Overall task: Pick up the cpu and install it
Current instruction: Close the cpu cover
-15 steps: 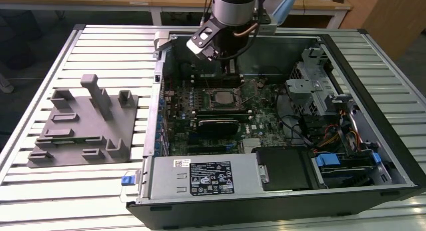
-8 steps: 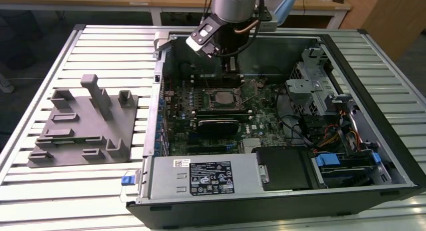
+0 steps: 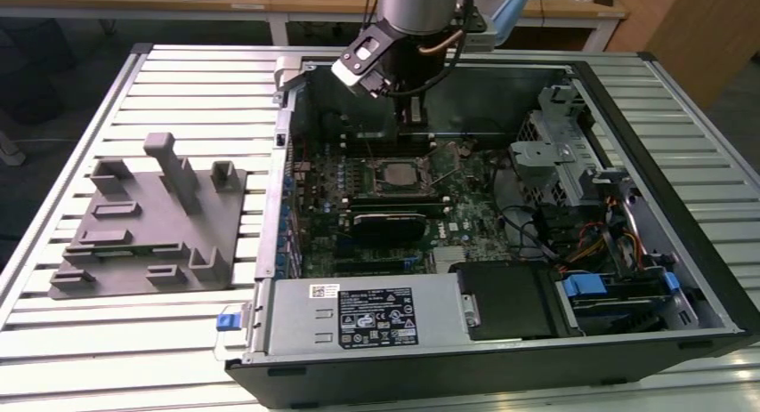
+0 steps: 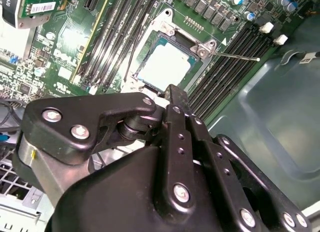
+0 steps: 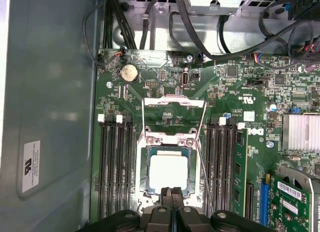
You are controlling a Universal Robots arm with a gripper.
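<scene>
The cpu lies flat in the open socket on the green motherboard, its silvery top facing up. It also shows in the second wrist view as the cpu and from outside as the cpu. The socket's metal load plate is swung back and its thin lever stands out to the side. My gripper hangs above the cpu's edge, apart from it, with the two black fingers pressed together and nothing between them. From outside, the gripper sits inside the case toward its far wall.
The open computer case lies on a slatted metal table. A grey plastic tray with upright posts is on the exterior view's left. Memory slots flank the socket. Cables and a power supply crowd the case.
</scene>
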